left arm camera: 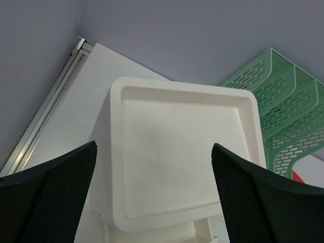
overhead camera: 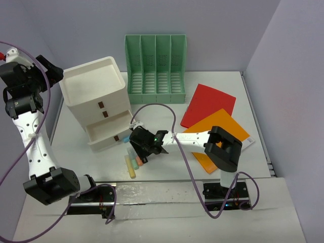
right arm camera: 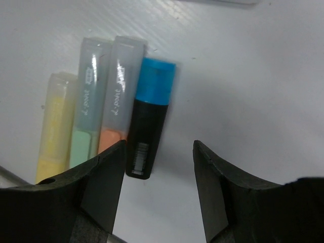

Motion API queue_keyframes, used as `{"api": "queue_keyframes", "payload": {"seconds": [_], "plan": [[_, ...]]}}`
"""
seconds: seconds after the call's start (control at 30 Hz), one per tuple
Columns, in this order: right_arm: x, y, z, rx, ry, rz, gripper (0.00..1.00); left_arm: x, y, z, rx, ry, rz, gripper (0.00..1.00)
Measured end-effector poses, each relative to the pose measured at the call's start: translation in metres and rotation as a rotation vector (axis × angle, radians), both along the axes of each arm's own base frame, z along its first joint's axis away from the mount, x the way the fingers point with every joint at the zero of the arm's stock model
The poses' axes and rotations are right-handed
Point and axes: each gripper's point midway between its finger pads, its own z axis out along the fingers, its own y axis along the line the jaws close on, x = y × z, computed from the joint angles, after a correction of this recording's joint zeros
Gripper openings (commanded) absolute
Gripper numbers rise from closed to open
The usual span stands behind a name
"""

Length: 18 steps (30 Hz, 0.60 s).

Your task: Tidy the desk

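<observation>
1. Left tool (left arm camera: 154,146): jaws stand wide apart with nothing between them. It hangs just left of the flat, rimmed top of the white drawer box (overhead camera: 96,93).
2. Right tool (right arm camera: 159,147): jaws parted and gripping nothing, held low over bare counter (overhead camera: 71,147) just beside a row of markers. One finger (right arm camera: 104,182) is next to the black marker's end; contact cannot be told.
3. Counter: white and matte, and it carries every item listed.
4. White drawer box: three drawers, toward the far-left corner of the counter. The lowest drawer (overhead camera: 109,134) is drawn out partway.
5. Green file holder (overhead camera: 156,68): slotted and upright, at the far edge near the middle, just beside the drawer box.
6. Red folder (overhead camera: 210,104): lies flat on the right side of the counter.
7. Orange folder (overhead camera: 217,136): lies flat, nearer than the red one and overlapping its corner.
8. Markers, side by side toward the near edge, in front of the open drawer:
   - yellow highlighter (right arm camera: 53,126)
   - green highlighter (right arm camera: 86,101)
   - orange highlighter (right arm camera: 119,91)
   - black marker (right arm camera: 149,121) with a blue cap
</observation>
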Motion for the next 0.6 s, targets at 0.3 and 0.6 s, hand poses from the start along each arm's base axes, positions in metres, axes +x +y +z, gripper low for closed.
{"api": "queue_keyframes", "payload": {"seconds": [0.3,0.6], "plan": [[0.013,0.008,-0.004,0.005,0.03,0.008,0.61,-0.012,0.0,-0.012,0.052,0.023,0.003,0.99],[0.016,0.012,-0.027,-0.071,0.065,0.016,0.59,-0.013,0.003,-0.013,0.072,0.028,0.012,0.99]]}}
